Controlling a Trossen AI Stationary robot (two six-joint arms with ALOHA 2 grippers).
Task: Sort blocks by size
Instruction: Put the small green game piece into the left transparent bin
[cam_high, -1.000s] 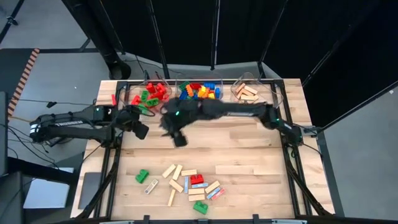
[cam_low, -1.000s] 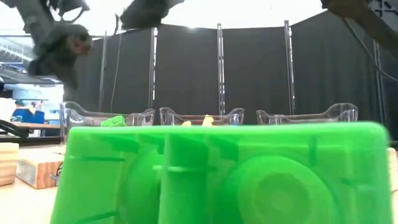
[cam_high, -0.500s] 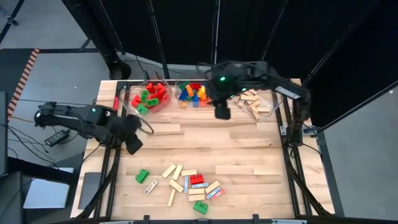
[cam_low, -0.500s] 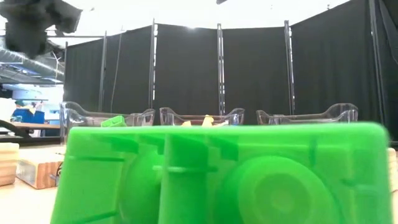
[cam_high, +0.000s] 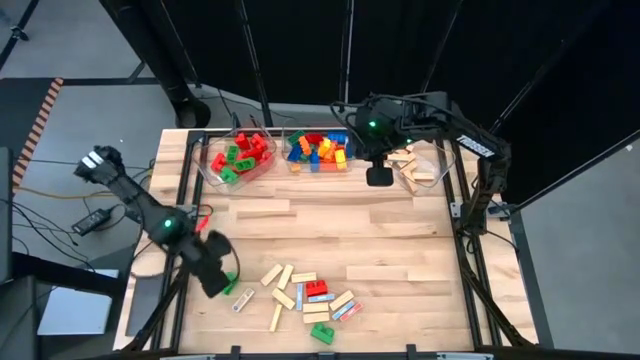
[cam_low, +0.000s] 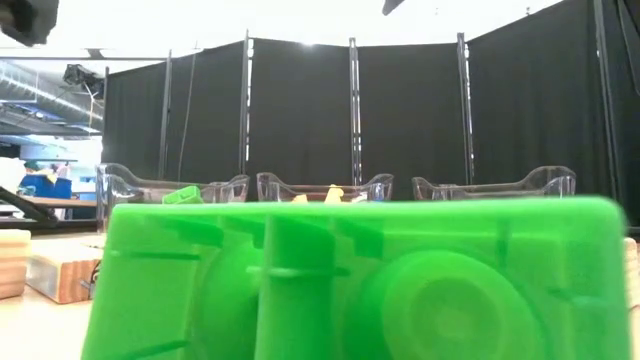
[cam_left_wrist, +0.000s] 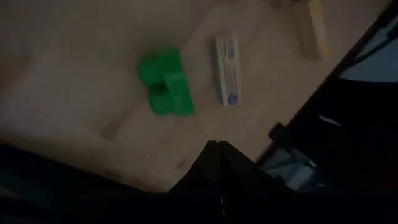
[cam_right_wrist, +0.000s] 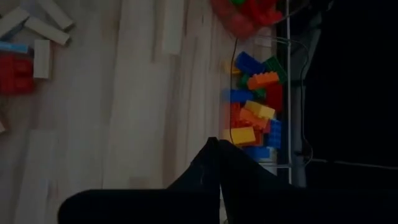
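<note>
Small green studded block (cam_left_wrist: 165, 83), seemingly lone, on table.

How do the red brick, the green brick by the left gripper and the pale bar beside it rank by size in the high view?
1. Red brick and green brick: they look about alike, so I do not rank one above the other.
2. Pale bar: clearly thinner, the smallest.

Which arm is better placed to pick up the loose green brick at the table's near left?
Left. The left gripper hangs right beside the green brick, fingers closed, while the right gripper is far off by the bins.
</note>
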